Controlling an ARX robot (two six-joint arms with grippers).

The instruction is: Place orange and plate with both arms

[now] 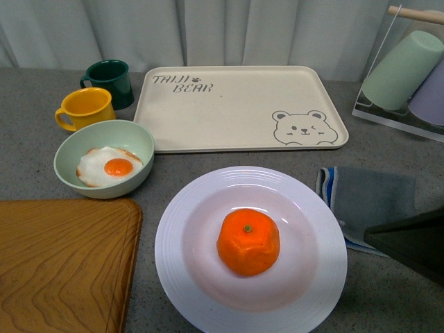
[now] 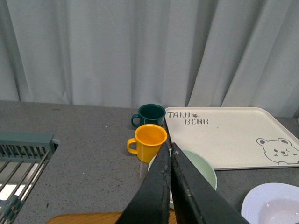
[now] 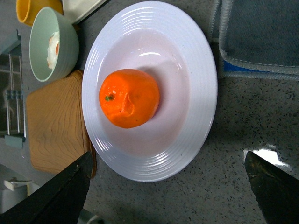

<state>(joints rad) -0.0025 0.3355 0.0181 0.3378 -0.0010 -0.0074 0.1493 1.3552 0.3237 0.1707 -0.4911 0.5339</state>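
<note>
Orange [image 1: 248,242] sits in centre well of plate [image 1: 170,253], stem dot up. Plate lies flat on grey surface [image 1: 35,90].
Left hand [image 2: 170,147]: fingers pressed together, nothing between them; raised off surface, green bowl [image 1: 97,191] just past fingertips.
Right hand [image 3: 167,157]: fingers spread wide, holding nothing; hangs low, off to plate's right.
Bowl holds fried egg, left-rear of plate. Bear tray [image 1: 229,111] behind plate. Grey cloth [image 1: 368,198] right of plate. Wooden board [image 1: 62,263] just beside plate, left.
</note>
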